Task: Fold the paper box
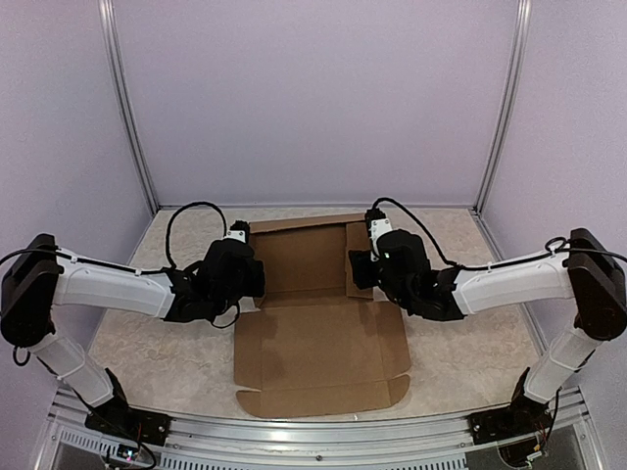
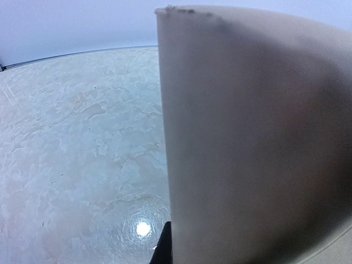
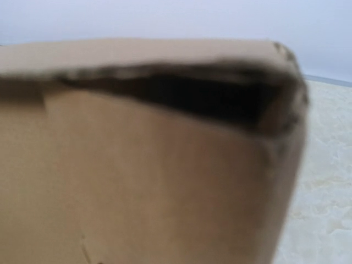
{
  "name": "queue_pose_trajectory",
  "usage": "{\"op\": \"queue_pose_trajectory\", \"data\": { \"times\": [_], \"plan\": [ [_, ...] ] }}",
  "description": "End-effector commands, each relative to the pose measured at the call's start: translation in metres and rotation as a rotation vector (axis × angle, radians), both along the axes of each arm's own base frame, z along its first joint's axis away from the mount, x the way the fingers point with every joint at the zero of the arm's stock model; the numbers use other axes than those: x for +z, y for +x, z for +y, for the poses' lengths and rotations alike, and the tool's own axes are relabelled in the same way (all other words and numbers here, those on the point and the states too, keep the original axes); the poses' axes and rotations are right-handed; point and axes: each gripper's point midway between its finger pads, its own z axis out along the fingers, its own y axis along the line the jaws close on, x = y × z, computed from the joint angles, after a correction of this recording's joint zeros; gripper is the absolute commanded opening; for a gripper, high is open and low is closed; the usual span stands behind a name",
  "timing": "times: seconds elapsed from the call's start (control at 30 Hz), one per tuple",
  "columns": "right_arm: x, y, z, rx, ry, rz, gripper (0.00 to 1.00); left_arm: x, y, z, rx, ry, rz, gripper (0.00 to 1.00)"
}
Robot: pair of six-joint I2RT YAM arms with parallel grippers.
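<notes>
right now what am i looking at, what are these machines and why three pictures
Two robot arms are bolted at the near edge of a table. The wide picture comes from a camera above and behind them. A brown box, its far half folded up, lies between them. The left gripper and right gripper each sit at a side flap of its far half. The other two pictures come from wrist cameras, so close they show mostly cardboard. The left gripper grips its flap; the right one is open.
</notes>
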Motion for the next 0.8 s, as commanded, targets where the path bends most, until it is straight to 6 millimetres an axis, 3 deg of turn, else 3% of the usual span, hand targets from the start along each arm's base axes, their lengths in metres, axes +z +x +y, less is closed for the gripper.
{"op": "queue_pose_trajectory", "data": {
  "times": [0.0,0.33,0.77],
  "plan": [
    [0.001,-0.001,-0.003,-0.011,0.004,-0.034,0.56,0.009,-0.015,-0.014,-0.076,-0.047,0.008,0.0],
    [0.012,-0.015,-0.003,0.051,0.046,-0.023,0.64,0.013,-0.014,-0.011,-0.051,-0.054,0.003,0.0],
    [0.005,-0.043,-0.005,0.151,0.097,0.083,0.75,0.011,-0.009,-0.009,0.01,-0.085,0.022,0.0]
  ]
}}
